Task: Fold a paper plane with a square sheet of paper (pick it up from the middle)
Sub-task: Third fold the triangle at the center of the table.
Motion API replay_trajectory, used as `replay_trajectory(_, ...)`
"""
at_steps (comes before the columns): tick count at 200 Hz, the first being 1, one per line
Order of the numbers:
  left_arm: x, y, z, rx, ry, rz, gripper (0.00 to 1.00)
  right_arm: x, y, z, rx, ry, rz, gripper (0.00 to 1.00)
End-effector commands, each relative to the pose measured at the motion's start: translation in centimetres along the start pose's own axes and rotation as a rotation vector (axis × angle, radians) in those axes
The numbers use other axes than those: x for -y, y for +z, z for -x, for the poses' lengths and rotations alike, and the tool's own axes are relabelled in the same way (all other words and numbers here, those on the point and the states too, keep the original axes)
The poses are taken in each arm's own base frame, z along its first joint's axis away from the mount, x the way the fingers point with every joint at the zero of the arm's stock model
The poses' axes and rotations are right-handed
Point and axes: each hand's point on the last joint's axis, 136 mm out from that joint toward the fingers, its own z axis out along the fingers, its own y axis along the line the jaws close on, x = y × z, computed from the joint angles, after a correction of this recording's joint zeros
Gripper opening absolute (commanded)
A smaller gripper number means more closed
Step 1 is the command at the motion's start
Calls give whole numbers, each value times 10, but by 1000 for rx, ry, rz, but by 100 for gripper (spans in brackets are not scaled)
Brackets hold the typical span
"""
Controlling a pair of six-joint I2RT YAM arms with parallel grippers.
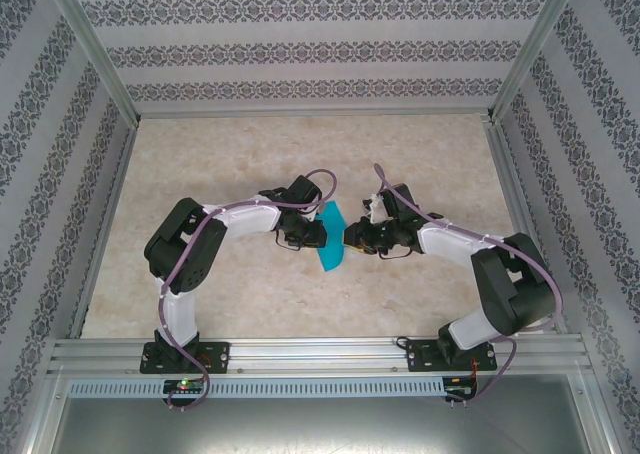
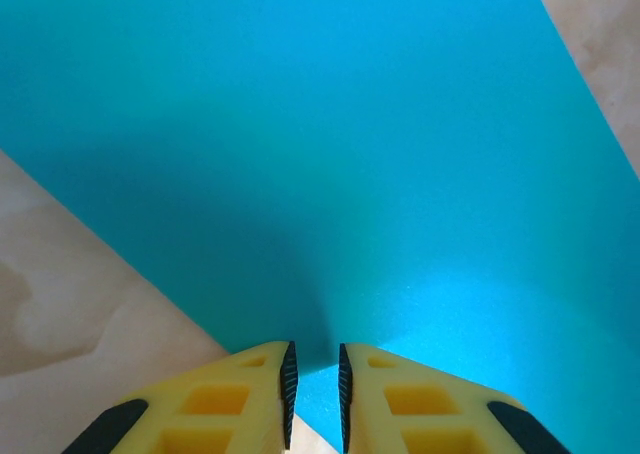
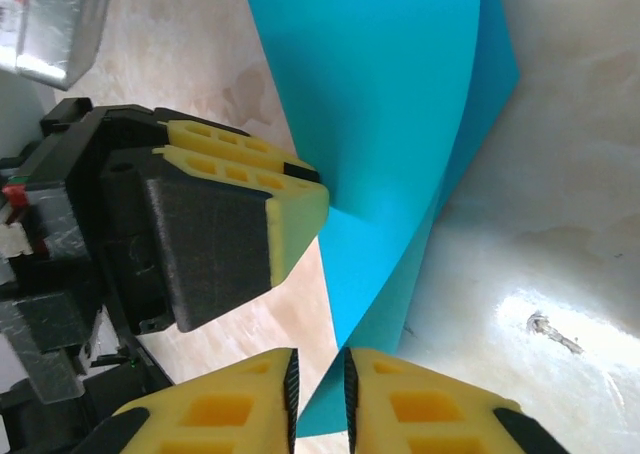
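Note:
The square sheet of paper [image 1: 331, 236] is teal-blue and rests on the table centre between both grippers, bent over into two layers. My left gripper [image 1: 322, 232] comes in from the left. In the left wrist view the sheet [image 2: 300, 154] spreads wide, and its lower edge runs down between the nearly closed pads of that gripper [image 2: 314, 394]. In the right wrist view the left gripper's yellow fingers [image 3: 295, 199] press on the sheet near one edge, and a lower corner of the sheet sits between the narrow jaws of my right gripper [image 3: 318, 399].
The beige marbled table [image 1: 250, 154] stretches on all sides of the grippers. Patterned walls and aluminium posts enclose it, and a metal rail [image 1: 320, 354] runs along the near edge by the arm bases. A small scuff [image 3: 548, 329] marks the table surface.

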Motion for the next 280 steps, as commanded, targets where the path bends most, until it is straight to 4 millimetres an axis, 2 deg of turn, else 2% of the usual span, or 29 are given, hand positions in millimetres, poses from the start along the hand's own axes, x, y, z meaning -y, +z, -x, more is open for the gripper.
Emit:
replay_trajectory(1,-9,5,-14,-50,15,46,23,1,4,0,-16,11,23,18)
replay_trajectory(79,-7,4,-11,-53,19,42,24,-5,14,9,-21,19,57,2)
replay_trajectory(148,1,1,-8,-46,19,10,24,-5,31,25,-1,45,72,0)
replay_trajectory(208,11,-11,-2,-20,24,-24,24,3,50,21,-41,49,35,0)
replay_trajectory(280,10,-37,26,45,10,-60,25,9,54,18,-60,37,-14,0)
